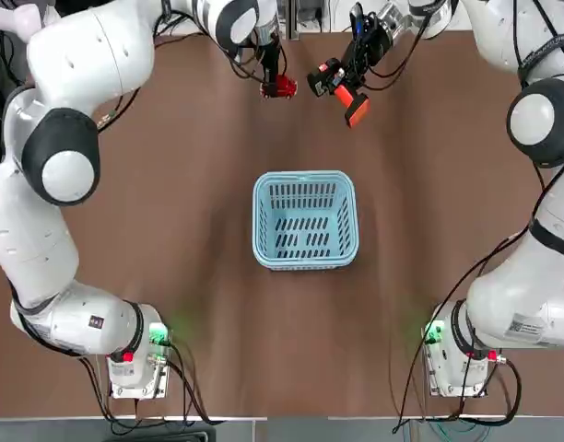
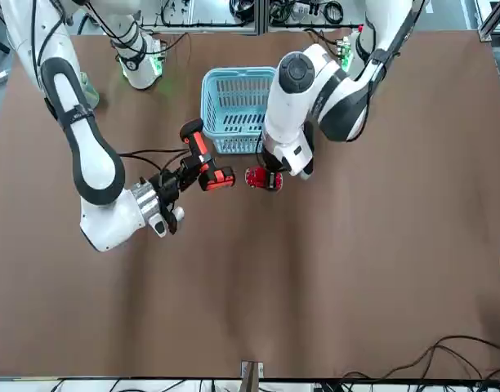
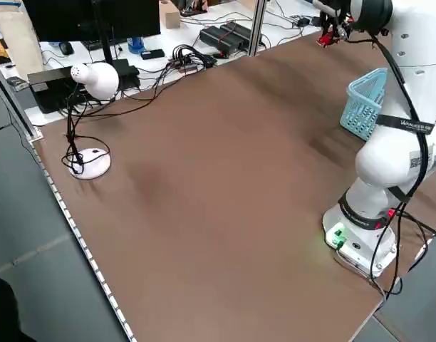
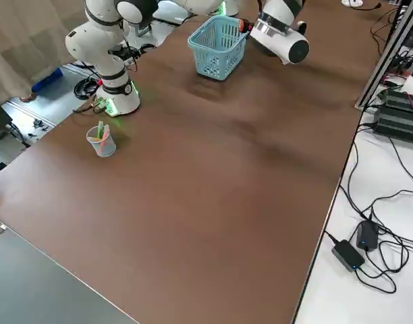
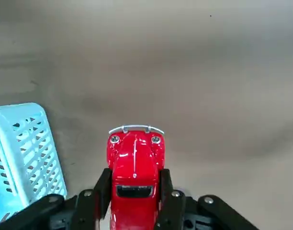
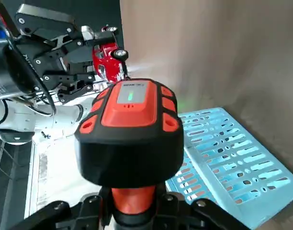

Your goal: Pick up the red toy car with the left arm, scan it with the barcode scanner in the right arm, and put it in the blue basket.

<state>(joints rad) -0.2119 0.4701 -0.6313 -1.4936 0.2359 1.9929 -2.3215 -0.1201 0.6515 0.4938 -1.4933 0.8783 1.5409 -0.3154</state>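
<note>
The desk [image 1: 208,359] spreads beneath both end effectors, its surface smooth, brown and matt. Above it reach the left arm [image 1: 88,55] and right arm [image 1: 549,230], with rounded white shells, grey joint caps and loose black cables.

The basket [image 1: 305,265] sits on the desk, nearer the arms' bases than either end effector. It is light-blue plastic, squarish, with rounded corners and slotted walls and bottom. Well apart from both end effectors, beside the right arm's base, stands a tapered cup [image 4: 102,144] with slim coloured sticks in it.

The right end effector [image 6: 133,199] is clenched around the scanner [image 6: 129,158], just below its chunky head of black casing and orange panels; a small green light shows on its grey inset.

The left end effector [image 5: 136,184] grasps the car [image 5: 134,155] by its sides, off the desk and near the scanner's head. The car has glossy, curved red bodywork, round headlamps and a shiny bumper bar.
</note>
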